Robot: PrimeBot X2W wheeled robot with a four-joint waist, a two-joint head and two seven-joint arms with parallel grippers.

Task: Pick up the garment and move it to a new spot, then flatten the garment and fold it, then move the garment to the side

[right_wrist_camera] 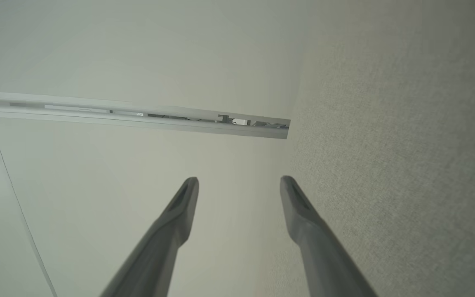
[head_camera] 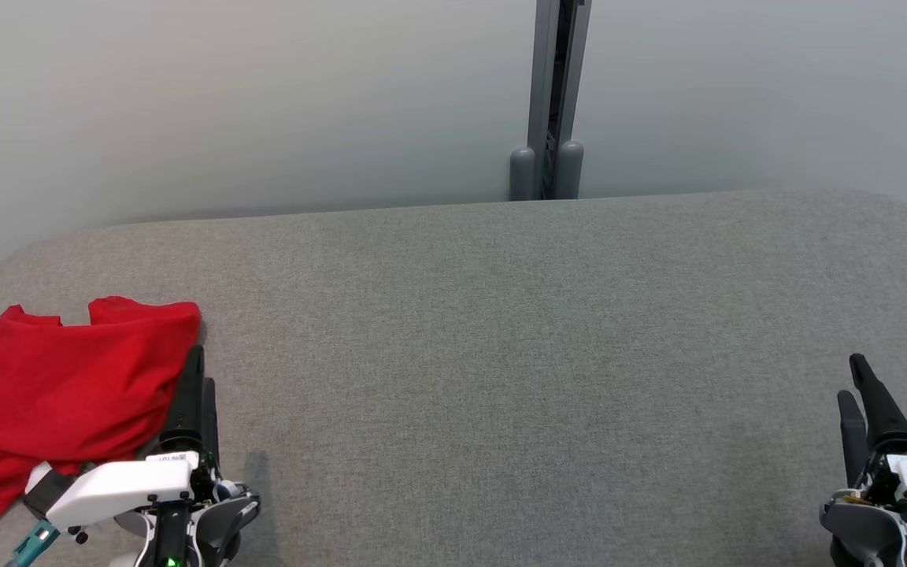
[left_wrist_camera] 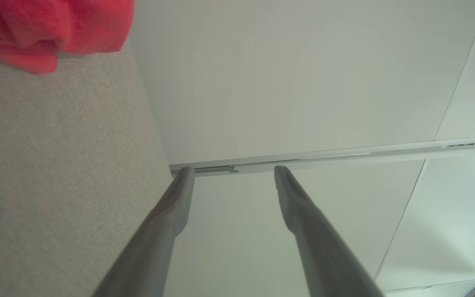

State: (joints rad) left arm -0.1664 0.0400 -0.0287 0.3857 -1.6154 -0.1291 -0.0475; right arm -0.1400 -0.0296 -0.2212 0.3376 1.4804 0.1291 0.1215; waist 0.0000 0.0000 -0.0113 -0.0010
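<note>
Left gripper (head_camera: 200, 374) stands wide and empty, just beside the crumpled red garment (head_camera: 60, 386) at the padded top's (head_camera: 501, 354) left edge. Right gripper (head_camera: 851, 378) wide, empty, near the right edge.

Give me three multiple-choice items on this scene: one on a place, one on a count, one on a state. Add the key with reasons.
1. Where on the grey fabric-covered surface does the crumpled red cloth garment lie? A. centre B. robot's left side C. robot's right side
2. How many garments lie there? A. one B. two C. three
3. The robot's left claw is: A. shut on the garment B. shut, empty C. open, empty
Key: B, it lies at the head view's left edge; A, one red heap; C, its dark fingers stand apart, nothing between.
</note>
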